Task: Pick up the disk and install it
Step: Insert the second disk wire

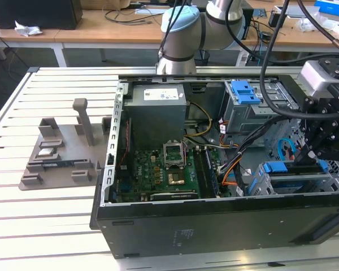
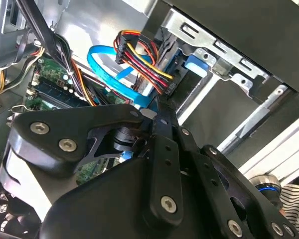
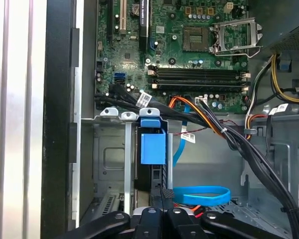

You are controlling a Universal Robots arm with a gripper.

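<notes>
Inside the open computer case (image 1: 158, 217), at its corner on the exterior view's right, the gripper (image 1: 312, 151) sits low over the drive cage (image 1: 282, 180); finger state: shut; the disk (image 3: 150, 172) stands on edge in a cage slot, with its blue bracket (image 3: 153, 144) on the near end, and in the first wrist view the gripper (image 3: 162, 201) is right at its end, contact unclear; the cage's silver rails (image 3: 127, 149) flank the disk on both sides; a blue flat cable (image 3: 199, 194) loops just beside the slot; a red-yellow-black wire bundle (image 2: 142, 57) ends in a black plug close to the gripper's linkage (image 2: 162, 149) in the second wrist view; the motherboard (image 1: 164, 175) lies on the case floor, empty processor socket (image 1: 174, 151) in the middle; the grey power supply box (image 1: 158, 113) sits at the case's far edge; another blue latch piece (image 1: 244, 91) tops the upper bay at the far edge; a grey fixture block (image 1: 62, 152) rests on the slatted white table (image 1: 39, 220), well apart from the case, toward the exterior view's left.
</notes>
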